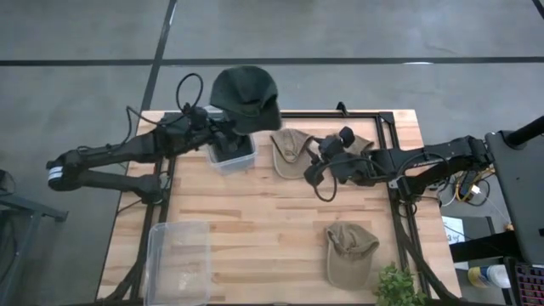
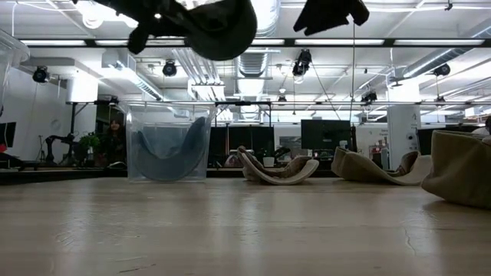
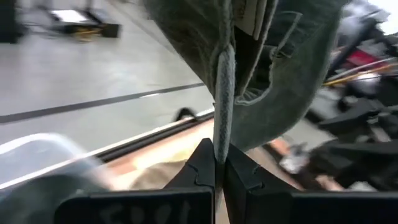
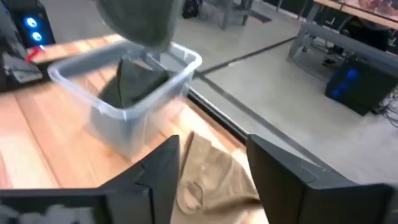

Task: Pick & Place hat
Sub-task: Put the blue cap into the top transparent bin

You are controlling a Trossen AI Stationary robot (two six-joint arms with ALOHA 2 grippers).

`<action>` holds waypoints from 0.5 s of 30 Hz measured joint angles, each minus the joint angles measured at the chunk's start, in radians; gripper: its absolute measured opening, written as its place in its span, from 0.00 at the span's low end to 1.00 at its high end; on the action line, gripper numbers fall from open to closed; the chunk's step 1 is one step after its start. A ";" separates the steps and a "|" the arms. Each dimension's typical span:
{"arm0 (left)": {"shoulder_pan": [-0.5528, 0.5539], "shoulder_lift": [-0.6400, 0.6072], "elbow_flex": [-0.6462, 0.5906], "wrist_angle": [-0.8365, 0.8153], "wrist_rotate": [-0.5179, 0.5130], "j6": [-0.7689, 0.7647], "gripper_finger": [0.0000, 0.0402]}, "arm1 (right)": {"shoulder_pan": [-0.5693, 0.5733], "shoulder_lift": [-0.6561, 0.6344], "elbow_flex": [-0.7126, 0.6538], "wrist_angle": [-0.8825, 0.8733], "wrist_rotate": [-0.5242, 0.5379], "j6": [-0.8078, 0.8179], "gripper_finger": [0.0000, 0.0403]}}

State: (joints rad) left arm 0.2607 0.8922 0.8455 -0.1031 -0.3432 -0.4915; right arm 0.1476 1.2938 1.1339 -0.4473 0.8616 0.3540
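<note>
dark green fabric cap (image 1: pixel 245 95): hanging up in the air over the clear plastic bin (image 1: pixel 231 155) | three tan caps (image 1: pixel 290 153) on the wood table | another dark cap inside bin

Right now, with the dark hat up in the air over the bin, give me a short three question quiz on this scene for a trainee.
1. True or false: the left gripper is shut on the dark hat.
2. How many tan hats lie on the table?
A. one
B. two
C. three
3. Fill in: in the right wrist view, the right gripper has its fingers ____ above a tan hat.

Key:
1. True; it pinches the hat's edge above the clear bin.
2. C; two near the back by the right gripper, one near the front.
3. Open, holding nothing.
</note>
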 joint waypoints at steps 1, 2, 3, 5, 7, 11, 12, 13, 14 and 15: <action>0.000 -0.011 0.000 -0.038 -0.031 -0.001 0.01 | 0.002 0.000 0.000 -0.018 0.000 0.011 0.48; 0.000 -0.021 0.000 -0.074 -0.060 -0.003 0.01 | 0.003 0.000 0.000 -0.034 0.001 0.025 0.49; 0.000 -0.029 0.000 -0.107 -0.087 -0.008 0.01 | 0.004 0.000 0.000 -0.045 0.000 0.038 0.50; 0.001 -0.046 0.000 -0.166 -0.146 -0.018 0.01 | 0.011 0.000 0.000 -0.068 -0.011 0.044 0.51; 0.002 -0.059 0.000 -0.231 -0.214 -0.043 0.01 | 0.020 0.000 0.000 -0.075 -0.023 0.047 0.51; 0.022 -0.067 0.000 -0.327 -0.264 -0.135 0.01 | 0.042 0.000 -0.001 -0.074 -0.035 0.047 0.50; 0.027 -0.065 -0.003 -0.337 -0.265 -0.160 0.01 | 0.047 0.000 -0.001 -0.074 -0.035 0.047 0.50; 0.030 -0.063 -0.009 -0.343 -0.265 -0.185 0.01 | 0.053 0.000 -0.001 -0.074 -0.036 0.047 0.49; 0.035 -0.059 -0.017 -0.349 -0.260 -0.207 0.01 | 0.059 0.000 -0.001 -0.073 -0.035 0.047 0.49; 0.042 -0.056 -0.024 -0.361 -0.259 -0.224 0.01 | 0.065 0.000 -0.001 -0.073 -0.036 0.047 0.48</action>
State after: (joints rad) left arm 0.3024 0.8360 0.8215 -0.4645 -0.6027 -0.7153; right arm 0.2127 1.2938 1.1328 -0.5205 0.8255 0.4011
